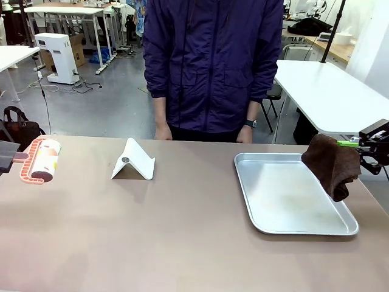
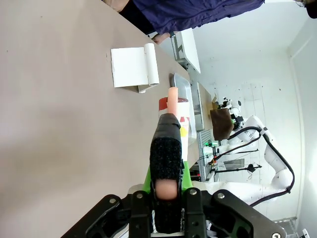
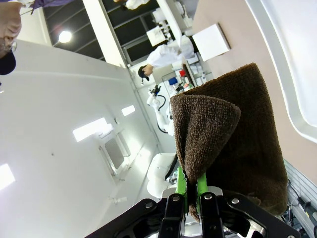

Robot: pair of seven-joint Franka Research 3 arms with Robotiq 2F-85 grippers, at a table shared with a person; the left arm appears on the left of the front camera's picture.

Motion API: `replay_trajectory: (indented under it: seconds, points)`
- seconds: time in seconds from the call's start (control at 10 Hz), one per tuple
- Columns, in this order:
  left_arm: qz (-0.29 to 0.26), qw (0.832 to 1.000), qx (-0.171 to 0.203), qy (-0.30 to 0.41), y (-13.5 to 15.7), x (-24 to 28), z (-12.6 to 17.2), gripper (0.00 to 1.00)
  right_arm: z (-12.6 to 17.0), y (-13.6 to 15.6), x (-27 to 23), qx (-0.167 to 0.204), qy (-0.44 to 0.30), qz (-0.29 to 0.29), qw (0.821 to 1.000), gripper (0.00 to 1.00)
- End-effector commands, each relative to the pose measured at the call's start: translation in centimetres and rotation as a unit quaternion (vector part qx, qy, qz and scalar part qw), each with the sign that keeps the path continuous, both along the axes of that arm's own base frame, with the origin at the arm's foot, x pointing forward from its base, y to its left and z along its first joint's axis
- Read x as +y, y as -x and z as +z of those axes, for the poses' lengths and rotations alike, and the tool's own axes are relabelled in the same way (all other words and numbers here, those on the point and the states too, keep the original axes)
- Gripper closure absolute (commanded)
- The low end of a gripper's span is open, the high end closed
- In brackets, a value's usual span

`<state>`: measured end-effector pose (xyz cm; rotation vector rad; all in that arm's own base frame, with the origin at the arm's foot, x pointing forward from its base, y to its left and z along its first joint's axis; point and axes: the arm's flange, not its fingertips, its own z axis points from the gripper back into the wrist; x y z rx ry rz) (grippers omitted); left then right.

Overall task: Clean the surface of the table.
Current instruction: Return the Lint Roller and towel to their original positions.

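— At the tabletop's right edge, what are you holding?
— My right gripper [image 1: 355, 145] is pinched on a brown cloth [image 1: 332, 165], which hangs over the right rim of the silver tray [image 1: 261, 210].
— And the other claw?
— My left gripper [image 2: 167, 186] is clamped on the salmon-orange handle of a lint roller [image 1: 40, 160], lying at the left edge of the table [image 1: 152, 237].
— Anything between?
— A white folded stand [image 1: 134, 160], near the far edge, where a person [image 1: 213, 61] stands.

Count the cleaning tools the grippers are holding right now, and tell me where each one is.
2. A brown cloth hangs from the right gripper over the silver tray's right edge. A lint roller is in the left gripper at the table's left end.
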<state>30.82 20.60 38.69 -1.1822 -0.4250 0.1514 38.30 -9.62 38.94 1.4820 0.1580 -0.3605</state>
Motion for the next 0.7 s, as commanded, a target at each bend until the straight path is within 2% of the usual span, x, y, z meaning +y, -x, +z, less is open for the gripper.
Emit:
replay_trajectory:
  seconds: [0.0,0.6]
  points:
    - [0.008,1.0,-0.003,0.006,-0.16,-0.21,0.37,0.78,0.5,-0.3,0.22,-0.005,-0.005,-0.002,1.0,0.91]
    - [0.008,1.0,-0.003,0.006,-0.16,-0.21,0.37,0.78,0.5,-0.3,0.22,-0.005,-0.005,-0.002,1.0,0.91]
